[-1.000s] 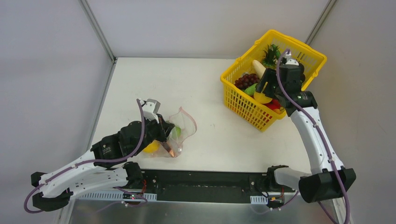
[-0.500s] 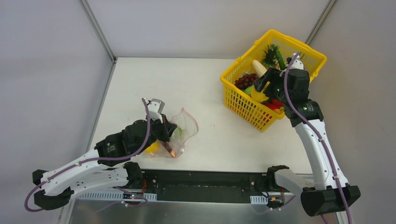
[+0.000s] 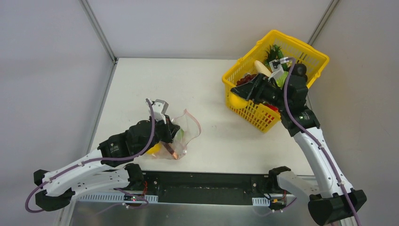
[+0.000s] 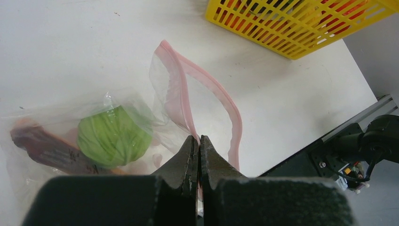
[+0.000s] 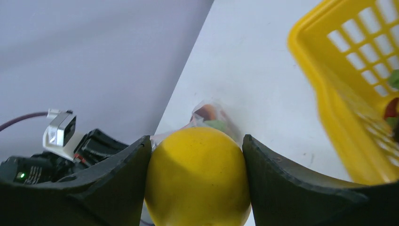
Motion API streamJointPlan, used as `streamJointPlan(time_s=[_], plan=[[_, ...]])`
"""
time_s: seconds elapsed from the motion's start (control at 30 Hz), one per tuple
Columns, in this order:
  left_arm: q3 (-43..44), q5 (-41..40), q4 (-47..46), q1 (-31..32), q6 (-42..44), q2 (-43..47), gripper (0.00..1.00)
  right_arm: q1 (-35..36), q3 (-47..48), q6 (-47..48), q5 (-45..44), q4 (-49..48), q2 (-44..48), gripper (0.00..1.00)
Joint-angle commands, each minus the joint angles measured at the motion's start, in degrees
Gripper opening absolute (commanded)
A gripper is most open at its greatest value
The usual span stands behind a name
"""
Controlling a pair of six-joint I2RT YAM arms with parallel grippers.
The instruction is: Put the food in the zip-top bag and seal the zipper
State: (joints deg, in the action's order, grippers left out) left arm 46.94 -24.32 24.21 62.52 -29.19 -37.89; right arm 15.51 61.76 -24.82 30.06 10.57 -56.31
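Observation:
The clear zip-top bag (image 3: 187, 128) lies at the front left with its mouth propped open. My left gripper (image 4: 198, 140) is shut on one lip of the pink zipper (image 4: 224, 101), holding it up. Inside the bag sit a round green cabbage (image 4: 114, 136) and a dark purple-red piece (image 4: 41, 146); a yellow fruit (image 3: 153, 149) shows under my left wrist. My right gripper (image 5: 196, 141) is shut on a round yellow fruit (image 5: 197, 179). It hangs over the near left rim of the yellow basket (image 3: 252, 114), pointing at the bag (image 5: 211, 117). More food (image 3: 273, 59) remains in the basket.
The yellow lattice basket (image 4: 291, 28) stands at the back right, close to the right wall. Between it and the bag lies bare white table (image 3: 216, 127). The black rail (image 3: 207, 187) with both arm bases runs along the near edge.
My right gripper has lifted the yellow fruit out of the basket and swung it left over the basket's near rim. My left gripper still pinches the bag's lip, with only a slight shift.

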Motion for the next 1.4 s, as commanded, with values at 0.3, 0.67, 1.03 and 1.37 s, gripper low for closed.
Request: streamJointPlan(time_s=[0.3, 0.67, 1.03, 1.37], plan=[[1.0, 1.6, -3.8, -0.5, -0.6, -0.3, 0.00, 19.6, -0.1, -0.3, -4.2, -6.4, -6.4, 0.49], [-0.2, 1.8, -4.7, -0.6, -1.0, 1.4, 0.00, 34.8, 0.3, 0.2, -19.0, -10.2, -15.9, 0.50], [-1.2, 0.1, -4.2, -0.5, -1.5, 6.3, 0.00, 50.4, -0.3, 9.0, -43.7, -19.9, -22.9, 0.56], [-2.4, -1.5, -3.9, -0.6, -1.8, 9.6, 0.00, 51.2, 0.4, 9.4, -39.1, -19.3, -21.3, 0.93]])
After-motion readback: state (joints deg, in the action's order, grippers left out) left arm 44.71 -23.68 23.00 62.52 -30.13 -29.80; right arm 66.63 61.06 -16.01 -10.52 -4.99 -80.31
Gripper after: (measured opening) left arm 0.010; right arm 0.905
